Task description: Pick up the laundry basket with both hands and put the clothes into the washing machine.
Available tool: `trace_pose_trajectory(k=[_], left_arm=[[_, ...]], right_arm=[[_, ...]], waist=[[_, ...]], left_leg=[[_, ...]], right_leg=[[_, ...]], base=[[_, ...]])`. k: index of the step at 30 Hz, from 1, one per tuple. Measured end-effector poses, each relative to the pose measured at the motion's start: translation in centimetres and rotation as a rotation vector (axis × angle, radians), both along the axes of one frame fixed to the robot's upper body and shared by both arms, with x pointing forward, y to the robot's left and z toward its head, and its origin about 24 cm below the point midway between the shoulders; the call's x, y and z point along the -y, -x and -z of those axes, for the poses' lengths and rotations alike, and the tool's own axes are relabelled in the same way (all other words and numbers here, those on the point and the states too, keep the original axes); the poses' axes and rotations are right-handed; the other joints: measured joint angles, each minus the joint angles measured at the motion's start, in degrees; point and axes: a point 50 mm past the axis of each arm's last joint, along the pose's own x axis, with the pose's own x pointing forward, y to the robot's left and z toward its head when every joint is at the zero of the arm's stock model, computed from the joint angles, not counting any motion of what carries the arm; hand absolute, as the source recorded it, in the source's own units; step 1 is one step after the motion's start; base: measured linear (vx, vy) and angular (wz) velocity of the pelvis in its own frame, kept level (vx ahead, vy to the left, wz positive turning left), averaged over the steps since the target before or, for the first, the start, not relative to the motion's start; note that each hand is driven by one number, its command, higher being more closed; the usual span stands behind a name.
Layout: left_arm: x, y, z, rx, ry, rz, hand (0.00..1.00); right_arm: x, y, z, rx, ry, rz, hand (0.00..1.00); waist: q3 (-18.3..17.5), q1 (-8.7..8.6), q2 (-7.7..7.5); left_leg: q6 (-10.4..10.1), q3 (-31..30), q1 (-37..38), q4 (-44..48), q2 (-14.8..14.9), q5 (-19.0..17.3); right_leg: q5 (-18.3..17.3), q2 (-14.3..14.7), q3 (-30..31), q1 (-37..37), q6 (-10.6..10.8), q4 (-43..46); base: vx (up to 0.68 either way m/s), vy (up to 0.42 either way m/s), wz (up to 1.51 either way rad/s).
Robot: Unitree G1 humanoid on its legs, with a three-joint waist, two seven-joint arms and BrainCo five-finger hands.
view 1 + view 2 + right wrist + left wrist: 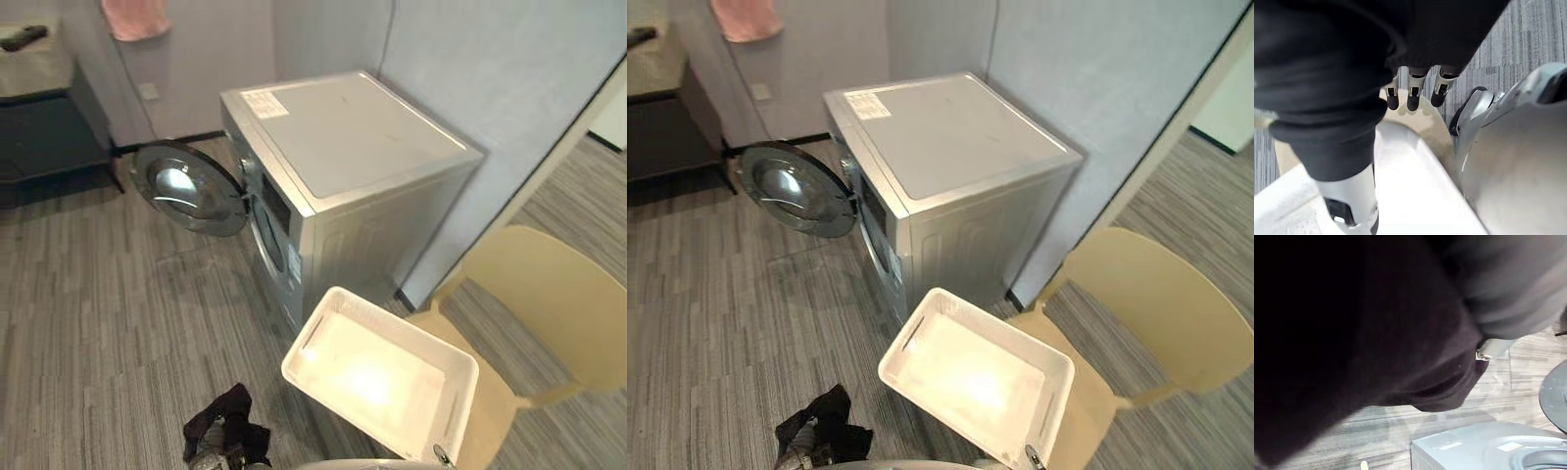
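Note:
A white laundry basket (pixel 315 331) rests tilted on the seat of a yellow chair (pixel 558 294), its inside bare and white. The silver washing machine (pixel 353 137) stands behind it with its round door (pixel 186 186) swung open to the left. Low in the eye views, my left hand (pixel 209 456) holds up a dark garment (pixel 227 416) above the floor, left of the basket. That garment (pixel 1361 333) drapes over the hand in the left wrist view. My right hand (pixel 1410 93) hovers open over the basket's near rim (pixel 1415 186), fingers straight, thumb apart.
A grey wall runs behind and to the right of the machine. A dark cabinet (pixel 49 127) stands at the far left, with a pink towel (pixel 135 18) hanging on the wall. Striped grey carpet (pixel 108 323) lies in front of the open door.

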Motion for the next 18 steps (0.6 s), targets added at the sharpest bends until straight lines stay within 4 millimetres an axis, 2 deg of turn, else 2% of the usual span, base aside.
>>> trace_pose_trajectory(k=[1, 3, 5, 6, 8, 9, 10, 11, 12, 13, 14, 15, 16, 17, 18], left_arm=[[0.3, -0.5, -0.1, 0.014, 0.004, 0.027, 1.0], [0.1, -0.8, -0.3, 0.028, -0.002, 0.042, 1.0], [0.0, -1.0, -0.5, 0.044, -0.015, 0.063, 1.0], [-0.2, -1.2, -0.7, 0.059, -0.026, 0.062, 1.0], [-0.3, -1.7, -1.0, 0.082, -0.036, 0.06, 1.0], [-0.1, -1.6, -0.9, 0.081, -0.032, 0.058, 1.0], [0.2, -1.6, -0.9, 0.08, -0.023, 0.056, 1.0], [0.4, -1.6, -0.8, 0.079, -0.021, 0.054, 1.0], [0.3, -1.6, -0.8, 0.08, -0.022, 0.044, 1.0], [-0.1, -1.7, -1.0, 0.084, -0.038, 0.036, 1.0], [0.0, -1.4, -0.9, 0.076, -0.038, 0.025, 1.0], [0.1, -1.1, -0.8, 0.068, -0.034, 0.021, 1.0], [0.3, -0.5, -0.5, 0.044, -0.024, 0.013, 1.0], [0.4, -0.3, -0.4, 0.035, -0.02, 0.013, 1.0], [0.4, 0.0, -0.2, 0.022, -0.016, 0.012, 1.0]], right_arm=[[0.0, -0.1, 0.0, 0.003, 0.0, 0.003, 0.0], [-0.2, -0.9, -0.1, 0.025, -0.004, 0.0, 0.0], [0.1, -1.4, -0.3, 0.043, 0.016, -0.015, 0.0], [0.0, -1.7, -0.3, 0.055, 0.015, -0.012, 0.0], [0.2, -2.7, -0.6, 0.09, 0.025, -0.008, 0.0], [0.5, -3.1, -0.7, 0.107, 0.038, -0.006, 0.0], [0.9, -3.5, -0.9, 0.124, 0.053, -0.003, 0.0], [0.9, -3.6, -1.0, 0.129, 0.057, -0.002, 0.0], [0.9, -3.9, -1.1, 0.137, 0.061, 0.0, 0.0], [0.6, -4.1, -1.1, 0.138, 0.056, 0.003, 0.0], [0.8, -4.2, -1.1, 0.141, 0.066, 0.0, 0.0], [1.0, -4.2, -1.1, 0.136, 0.071, -0.002, 0.0], [1.4, -3.4, -1.0, 0.113, 0.077, 0.018, 0.0], [1.6, -3.0, -0.9, 0.099, 0.077, 0.036, 0.0], [1.8, -2.2, -0.7, 0.067, 0.068, 0.064, 0.0]], waist=[[0.01, 0.14, -0.14], [0.16, 0.37, -0.04], [0.38, 0.18, 0.43], [0.5, 0.22, 0.29], [0.98, 0.35, 1.05], [1.55, 0.32, 1.98], [1.58, 0.34, 2.54], [1.6, 0.42, 2.86], [1.65, 0.51, 2.03], [1.82, 0.86, 1.31], [1.64, 1.48, 1.98], [1.47, 1.47, 2.25], [1.19, 1.42, 2.75], [0.97, 1.4, 3.06], [0.4, 1.43, 3.28]], left_leg=[[-0.94, -0.67, -0.6, 0.77, -0.07, -0.79], [-1.48, -1.38, -2.31, 3.83, -0.03, -2.11], [-3.21, -3.15, -5.0, 10.45, 0.54, -4.19], [-4.69, -5.1, -10.01, 19.78, 0.71, -5.1], [-5.3, -8.08, -16.2, 31.39, 1.05, -4.8], [-5.27, -7.93, -16.83, 33.48, 1.73, -4.72], [-4.85, -6.83, -16.84, 34.51, 2.87, -4.45], [-4.15, -6.24, -16.78, 34.4, 3.06, -3.97], [-1.98, -4.58, -16.47, 33.31, 3.21, -2.44], [-1.21, -3.36, -16.02, 31.79, 3.21, -2.26], [0.94, -2.66, -14.55, 28.14, 3.99, -3.99], [1.48, -2.63, -13.44, 25.39, 4.57, -4.26], [1.94, -3.68, -10.35, 17.03, 5.41, -3.9], [1.8, -4.43, -9.13, 14.15, 5.13, -3.75], [-2.28, -4.65, -7.18, 11.25, 4.04, -5.71]], right_leg=[[0.0, 0.03, 0.85, -0.07, 0.0, 0.04], [0.0, 0.05, 1.34, -0.12, 0.01, 0.53], [-0.53, 0.61, 1.68, 0.27, -0.77, -0.08], [-2.07, 0.6, 2.02, 0.93, -1.05, -0.7], [-4.3, 0.53, 2.1, 1.33, 1.8, -0.56], [-5.01, 0.81, 2.22, 1.85, 2.63, -0.32], [-5.2, 1.05, 3.03, 1.93, 2.51, -0.14], [-5.22, 0.92, 3.51, 1.74, 2.49, -0.08], [-5.25, 0.05, 4.64, 0.93, 2.48, -0.22], [-4.76, -0.82, 5.9, 0.23, 2.86, -0.49], [-4.11, -0.68, 7.42, -0.74, 3.12, -0.58], [-3.96, -0.61, 8.12, -1.3, 3.38, -0.45], [-3.67, -0.65, 9.35, -2.41, 3.9, -0.19], [-3.52, -0.61, 9.91, -2.96, 4.23, -0.28], [-3.04, -0.88, 11.64, -3.97, 5.46, -0.89]], base=[[0.04, 0.035, 0.26], [0.01, 0.038, 0.14], [-0.02, 0.044, 0.11], [-0.04, 0.041, 0.06], [-0.05, 0.013, -0.06], [-0.04, -0.001, -0.17], [-0.04, 0.021, -0.15], [-0.05, 0.044, -0.22], [-0.06, 0.031, -0.35], [-0.04, 0.019, -0.6], [-0.02, 0.011, -0.6], [0.0, 0.099, -0.6], [0.0, 0.138, -0.41], [0.01, 0.246, -0.53], [0.0, 0.207, -0.44]])
